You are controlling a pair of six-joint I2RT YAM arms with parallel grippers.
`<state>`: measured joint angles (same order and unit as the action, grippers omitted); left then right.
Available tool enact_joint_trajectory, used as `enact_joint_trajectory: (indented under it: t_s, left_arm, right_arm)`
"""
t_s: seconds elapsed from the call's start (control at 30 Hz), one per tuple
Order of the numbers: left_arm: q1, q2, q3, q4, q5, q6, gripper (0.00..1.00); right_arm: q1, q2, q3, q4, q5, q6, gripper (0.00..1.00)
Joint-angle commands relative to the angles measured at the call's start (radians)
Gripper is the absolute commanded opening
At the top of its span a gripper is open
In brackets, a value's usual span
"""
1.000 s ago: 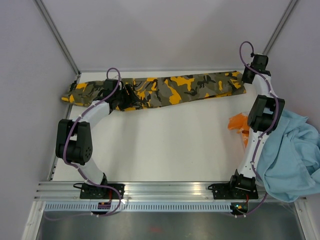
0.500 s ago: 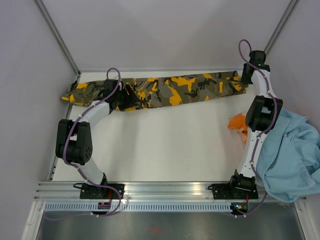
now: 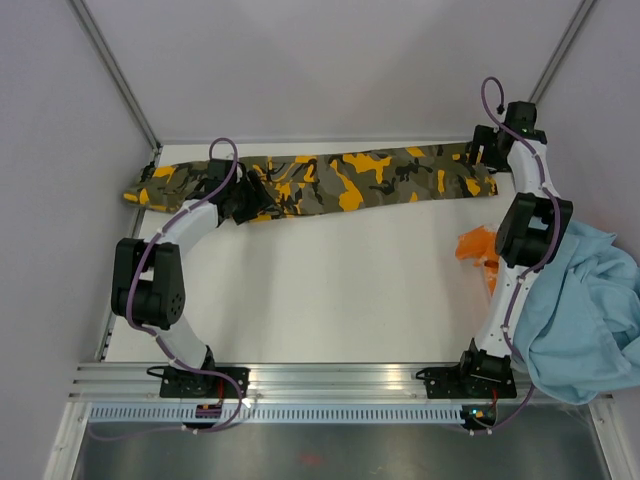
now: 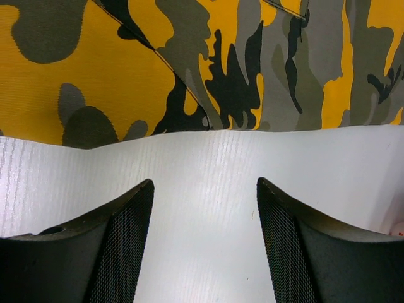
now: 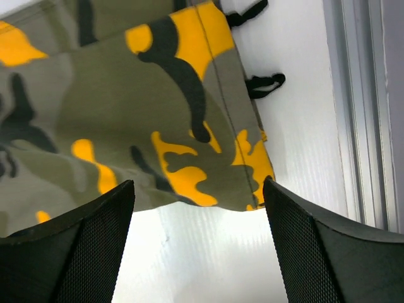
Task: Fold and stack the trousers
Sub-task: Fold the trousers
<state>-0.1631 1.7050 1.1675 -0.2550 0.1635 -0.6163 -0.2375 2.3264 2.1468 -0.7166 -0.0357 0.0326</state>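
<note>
Camouflage trousers (image 3: 320, 182) lie stretched lengthwise across the far side of the tabletop (image 3: 330, 290), olive-grey with black and yellow-orange blotches, flat and already folded lengthwise. The left gripper (image 3: 252, 196) sits at the near edge of the trousers, partway along from their left end. In the left wrist view it (image 4: 205, 186) is released: the fingers (image 4: 126, 240) stand apart over bare tabletop, just short of the cloth edge, with nothing between them. The right gripper (image 3: 482, 156) hangs at the right end of the trousers. In its own view it (image 5: 199, 186) is also spread wide and empty, with the corner of the trouser end and two black ties (image 5: 265, 82) just beyond the fingertips. An orange garment (image 3: 478, 247) and a light-blue garment (image 3: 585, 310) lie nearer than the trousers' right end, apart from them.
</note>
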Motion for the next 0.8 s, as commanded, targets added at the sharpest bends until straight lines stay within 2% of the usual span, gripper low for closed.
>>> enact_joint_trajectory:
  t_s: [0.0,0.2,0.33,0.53,0.77]
  left_arm:
    - [0.028,-0.008,0.041,-0.007,-0.018,-0.045,0.72]
    - [0.048,-0.028,0.027,0.006,0.002,-0.049,0.72]
    - [0.048,-0.028,0.026,0.014,0.002,-0.046,0.72]
    - [0.048,-0.019,0.035,0.011,-0.022,-0.034,0.72]
    - [0.048,0.004,0.044,0.010,-0.022,-0.040,0.72]
  right_arm:
    - [0.007,-0.105,-0.054,0.143,-0.066,0.016,0.88]
    - [0.007,0.058,0.070,0.250,-0.012,-0.022,0.79]
    - [0.007,0.168,0.179,0.302,0.060,-0.022,0.77]
    - [0.006,0.240,0.176,0.394,0.040,-0.023,0.76]
    - [0.006,0.280,0.163,0.463,0.049,-0.049,0.65]
